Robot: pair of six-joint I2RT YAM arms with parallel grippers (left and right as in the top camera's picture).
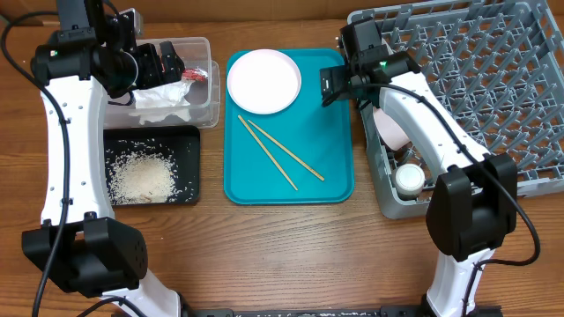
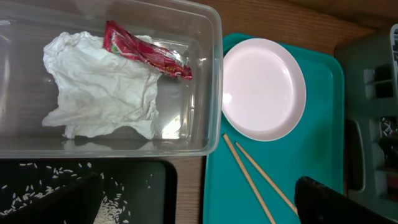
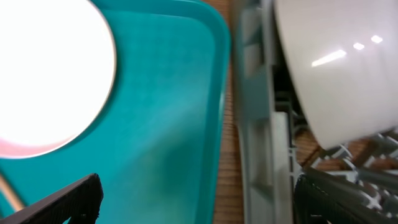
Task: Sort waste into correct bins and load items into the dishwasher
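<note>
The crumpled white napkin point(image 2: 102, 93) and the red wrapper point(image 2: 146, 50) lie in the clear tub point(image 1: 204, 97). The rice point(image 1: 141, 176) lies heaped in the black tray point(image 1: 189, 167). The white plate point(image 1: 264, 81) and the chopsticks point(image 1: 278, 151) lie on the teal tray point(image 1: 335, 176). A white bowl point(image 1: 392, 128) and a small cup point(image 1: 408, 179) sit in the grey rack point(image 1: 493, 88). My left gripper point(image 1: 163, 62) hangs open and empty over the tub. My right gripper point(image 1: 339, 84) is open and empty over the gap between teal tray and rack.
In the right wrist view the rack's wall point(image 3: 255, 143) runs beside the teal tray's edge point(image 3: 217, 124), with the bowl point(image 3: 336, 62) just inside. The wooden table shows in front of the trays. Cables hang by both arms.
</note>
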